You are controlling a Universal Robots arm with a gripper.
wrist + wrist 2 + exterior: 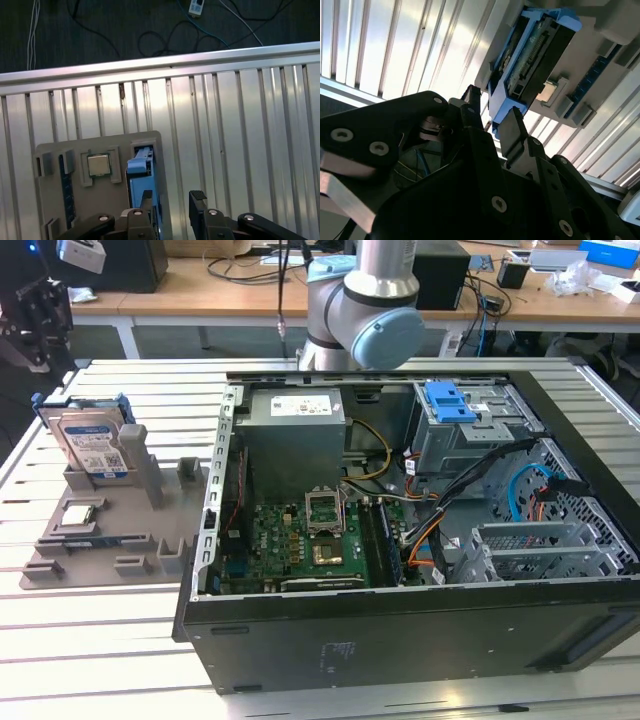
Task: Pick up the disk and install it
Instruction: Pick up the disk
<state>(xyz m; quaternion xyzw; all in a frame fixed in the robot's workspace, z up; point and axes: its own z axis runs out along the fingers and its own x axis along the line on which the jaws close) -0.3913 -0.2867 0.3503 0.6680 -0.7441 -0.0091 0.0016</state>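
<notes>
Not much ticked off yet, as far as I can see. Starting at the exterior view's left, the disk (90, 445) stands on edge in its slot in the grey holder (45, 565) on the slatted worktop (100, 640). It has its blue bracket round it and hasn't been lifted. The processor chip (80, 515) lies flat in its own pocket just in front.

A grey post (135, 455) stands right beside the disk on the exterior view's right, so side room is tight there. Above the disk it's open.

In the first wrist view the hand (171, 200) hangs over the holder's edge, its fingers (197, 197) apart with nothing between them. One finger looks to be over the disk's slot and the other over bare worktop. I honestly can't tell if they're lined up to straddle the disk.

Moving right, the open computer case (400, 650) sits near the holder, and its metal side rim is the first edge in the way. Far right inside is the drive cage (480, 435) with the blue latch (450, 400), which is my guess for where the disk goes. Loose cables (480, 465) crowd just below it. So the pick and the install are both left to do.
</notes>
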